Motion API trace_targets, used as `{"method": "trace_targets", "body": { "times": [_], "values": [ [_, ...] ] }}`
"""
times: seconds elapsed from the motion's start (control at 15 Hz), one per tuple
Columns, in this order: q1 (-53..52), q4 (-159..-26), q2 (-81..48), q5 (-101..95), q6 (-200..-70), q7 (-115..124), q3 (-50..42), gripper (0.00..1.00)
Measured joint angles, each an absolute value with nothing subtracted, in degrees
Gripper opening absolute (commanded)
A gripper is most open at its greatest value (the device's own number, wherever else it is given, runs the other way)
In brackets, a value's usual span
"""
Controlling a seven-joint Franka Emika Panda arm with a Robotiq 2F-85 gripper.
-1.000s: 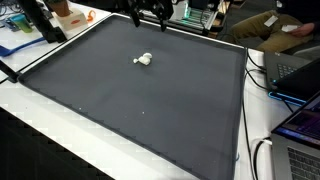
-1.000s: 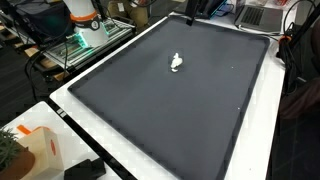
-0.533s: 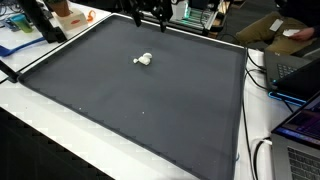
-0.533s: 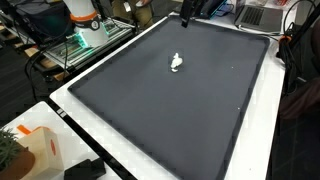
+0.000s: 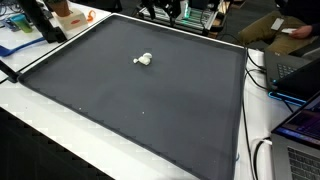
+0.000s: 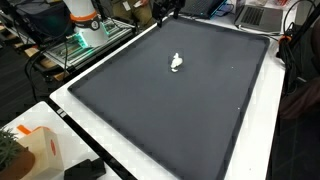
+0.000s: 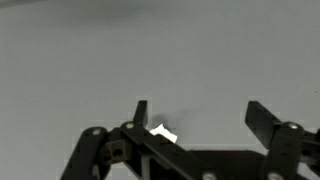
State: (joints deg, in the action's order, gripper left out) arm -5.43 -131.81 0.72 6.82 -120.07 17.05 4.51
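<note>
Wrist view: the small white object [image 7: 163,133] lies untouched on the dark mat [image 5: 150,110]. The gripper [image 7: 200,110], fingers spread and empty, hovers above the object. Nothing is grasped yet.

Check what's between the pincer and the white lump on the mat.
Nothing: only air separates the open pincer from the white lump, as an exterior view shows.
</note>
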Motion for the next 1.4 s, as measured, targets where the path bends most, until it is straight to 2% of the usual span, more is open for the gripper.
{"method": "trace_targets", "body": {
  "times": [0.33, 1.33, 1.4],
  "values": [
    [-5.6, -143.7, 12.6, 7.4, -126.3, 18.8, 5.3, 1.0],
    [-5.7, -144.9, 15.6, 9.4, -126.7, 19.9, 6.9, 1.0],
    [-5.8, -144.9, 16.1, 9.8, -126.7, 19.9, 7.0, 0.95]
  ]
}}
